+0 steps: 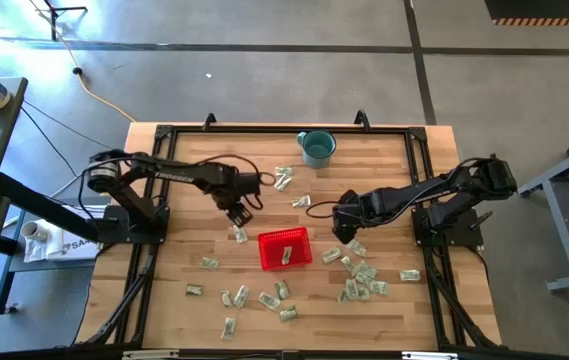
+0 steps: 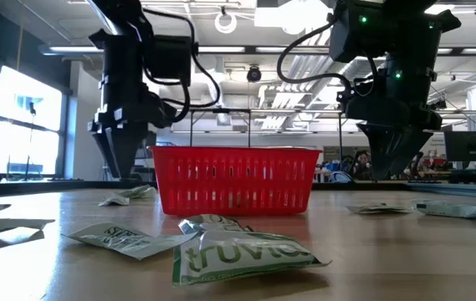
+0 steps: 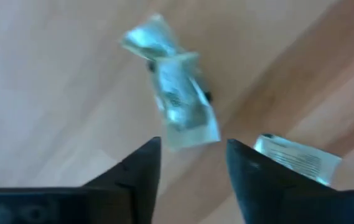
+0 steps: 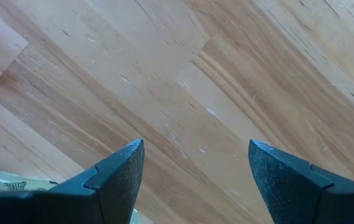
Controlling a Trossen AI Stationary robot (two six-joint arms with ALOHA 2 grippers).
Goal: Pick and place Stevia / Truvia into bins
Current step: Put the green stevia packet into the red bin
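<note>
Many sweetener packets [image 1: 362, 280] lie scattered over the wooden table [image 1: 184, 255], most of them in front of the red basket [image 1: 285, 249] and to its right; one packet [image 1: 287, 257] already sits inside the basket. The left gripper [image 1: 240, 215] hangs just left of the basket, fingers parted a little and holding nothing — a crumpled packet [image 3: 175, 109] lies on the wood right ahead of its tips. The right gripper [image 1: 343, 228] hovers low just right of the basket, spread wide and empty over bare wood. A teal mug [image 1: 316, 147] stands near the far edge.
</note>
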